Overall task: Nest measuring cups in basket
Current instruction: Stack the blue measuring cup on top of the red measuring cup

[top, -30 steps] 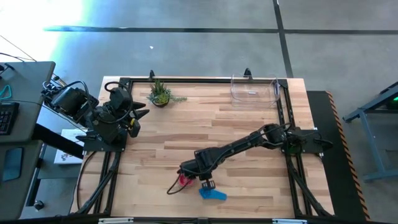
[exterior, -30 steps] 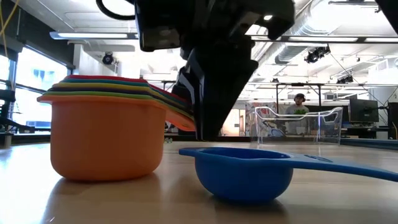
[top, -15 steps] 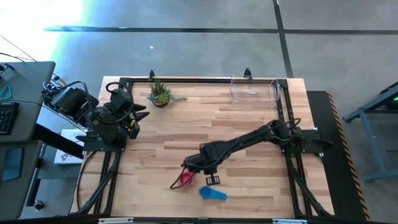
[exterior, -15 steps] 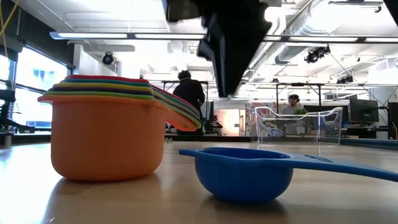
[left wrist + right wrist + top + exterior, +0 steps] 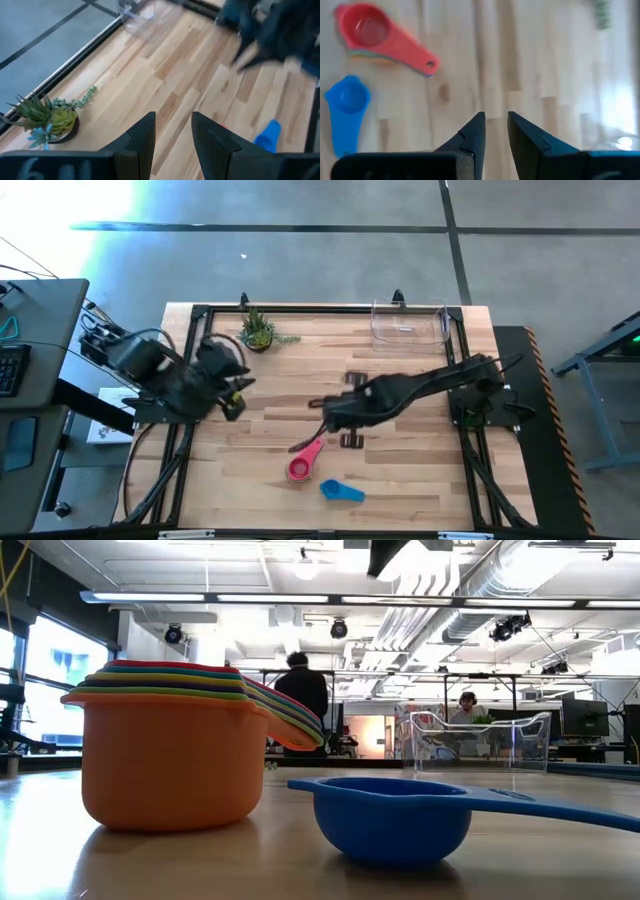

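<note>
Right gripper (image 5: 343,423) hovers empty above mid-table, fingers slightly apart; left gripper (image 5: 236,392) near plant (image 5: 258,330), likewise parted.

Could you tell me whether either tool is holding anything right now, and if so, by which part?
Nothing is held. The right tool hangs empty above the table, apart from the stacked measuring cups and the blue cup; the left tool is empty too.

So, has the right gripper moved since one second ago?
Yes. In the high view the right gripper has gone from beside the blue cup toward the table's middle, nearer the basket; it holds nothing.
</note>
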`<state>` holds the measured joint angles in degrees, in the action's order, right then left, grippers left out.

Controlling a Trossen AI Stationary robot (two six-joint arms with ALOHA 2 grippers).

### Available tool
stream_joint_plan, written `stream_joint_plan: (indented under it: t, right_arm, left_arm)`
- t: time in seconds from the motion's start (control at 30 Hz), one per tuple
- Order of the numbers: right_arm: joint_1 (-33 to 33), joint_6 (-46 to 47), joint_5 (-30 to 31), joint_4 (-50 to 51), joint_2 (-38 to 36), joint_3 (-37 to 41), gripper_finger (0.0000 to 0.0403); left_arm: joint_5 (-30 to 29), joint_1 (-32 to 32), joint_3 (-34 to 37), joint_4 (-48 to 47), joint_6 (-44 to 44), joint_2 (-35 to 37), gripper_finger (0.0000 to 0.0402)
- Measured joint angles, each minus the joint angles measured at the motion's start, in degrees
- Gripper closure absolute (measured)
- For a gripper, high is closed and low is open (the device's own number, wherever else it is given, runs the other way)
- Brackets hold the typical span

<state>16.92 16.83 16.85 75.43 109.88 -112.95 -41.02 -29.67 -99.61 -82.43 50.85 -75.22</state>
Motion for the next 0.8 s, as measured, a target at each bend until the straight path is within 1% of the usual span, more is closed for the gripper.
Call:
stream_joint_plan:
  t: [0.17, 0.23, 0.37, 0.6, 0.8]
  right_arm:
    - [-1.1, 3.2, 5.4, 2.4, -5.2, 0.0, 0.033]
    - [-1.6, 4.1, 6.9, 3.4, -6.9, 0.0, 0.033]
    - [-2.5, 5.8, 10.1, 5.9, -9.7, 0.0, 0.033]
    - [-3.8, 7.8, 11.6, 10.5, -12.9, 0.0, 0.033]
    - [-3.9, 7.2, 12.3, 11.1, -13.9, 0.0, 0.033]
  left_arm:
    - [0.4, -0.8, 0.0, 2.0, -0.2, -4.8, 0.0286]
    - [0.8, -0.8, 0.0, 4.1, -1.8, -6.7, 0.0286]
    - [3.6, -0.8, 0.0, 10.2, -6.9, -10.7, 0.0286]
    - [7.9, -0.7, 0.0, 24.0, -16.8, -16.7, 0.0286]
    - [12.7, -0.7, 0.0, 35.9, -20.6, -21.7, 0.0286]
